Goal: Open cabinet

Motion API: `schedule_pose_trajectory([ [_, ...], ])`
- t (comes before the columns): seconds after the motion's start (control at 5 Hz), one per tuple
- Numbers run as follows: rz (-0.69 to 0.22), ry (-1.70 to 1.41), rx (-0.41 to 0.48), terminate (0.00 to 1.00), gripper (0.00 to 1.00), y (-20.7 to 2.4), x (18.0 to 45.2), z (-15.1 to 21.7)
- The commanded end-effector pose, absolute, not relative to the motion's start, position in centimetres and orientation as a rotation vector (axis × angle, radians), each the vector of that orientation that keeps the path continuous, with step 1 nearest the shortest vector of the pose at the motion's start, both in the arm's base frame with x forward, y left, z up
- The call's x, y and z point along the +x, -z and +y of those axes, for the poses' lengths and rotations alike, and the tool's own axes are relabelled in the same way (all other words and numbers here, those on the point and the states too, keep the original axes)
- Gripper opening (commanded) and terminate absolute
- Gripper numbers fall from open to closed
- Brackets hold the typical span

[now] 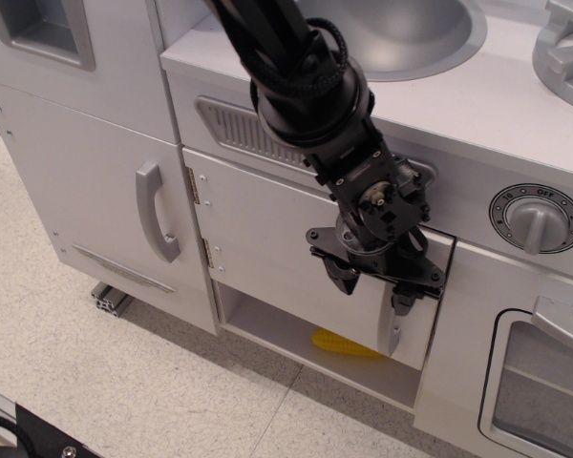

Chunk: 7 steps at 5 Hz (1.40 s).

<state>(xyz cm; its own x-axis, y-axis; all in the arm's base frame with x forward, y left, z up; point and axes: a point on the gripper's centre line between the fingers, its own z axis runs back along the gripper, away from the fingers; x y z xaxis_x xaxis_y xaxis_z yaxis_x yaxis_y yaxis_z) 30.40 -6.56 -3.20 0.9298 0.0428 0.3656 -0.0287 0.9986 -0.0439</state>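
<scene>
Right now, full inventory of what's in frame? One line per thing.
cabinet door: 1, silver-grey, centre, two hinges on its left edge, closed
door handle: 1, silver, right edge of that door, just below the gripper
yellow object: 1, yellow, on the white shelf under the door, partly hidden
tall door: 1, silver-grey, left, long curved handle
sink bowl: 1, silver, countertop, top centre
dial: 1, grey with OFF marking, right
oven door: 1, grey with window, bottom right
vent panel: 1, grey, above the cabinet door
floor: beige speckled tile
arm: 1, black, from the top
gripper: 1, black, at the door's right edge, open
</scene>
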Motion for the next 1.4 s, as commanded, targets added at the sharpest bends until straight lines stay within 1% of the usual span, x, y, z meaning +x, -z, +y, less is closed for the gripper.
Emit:
schedule_pose_trajectory([
  [0.0,-0.416,-0.037,-0.040,0.00,0.00,2.3,31.3,-6.7],
  [0.2,-0.384,-0.031,-0.060,0.00,0.00,2.4,30.4,-6.5],
  [0.4,-0.372,-0.004,-0.059,0.00,0.00,2.5,28.5,-6.0],
  [0.6,-0.356,0.033,-0.044,0.00,0.00,2.8,26.1,-5.1],
  [0.8,-0.360,0.060,-0.021,0.00,0.00,2.7,24.5,-3.7],
  [1.0,-0.350,0.094,0.027,0.00,1.00,1.8,23.4,-2.3],
  [1.2,-0.365,0.098,0.044,0.00,1.00,-0.4,22.7,-1.9],
])
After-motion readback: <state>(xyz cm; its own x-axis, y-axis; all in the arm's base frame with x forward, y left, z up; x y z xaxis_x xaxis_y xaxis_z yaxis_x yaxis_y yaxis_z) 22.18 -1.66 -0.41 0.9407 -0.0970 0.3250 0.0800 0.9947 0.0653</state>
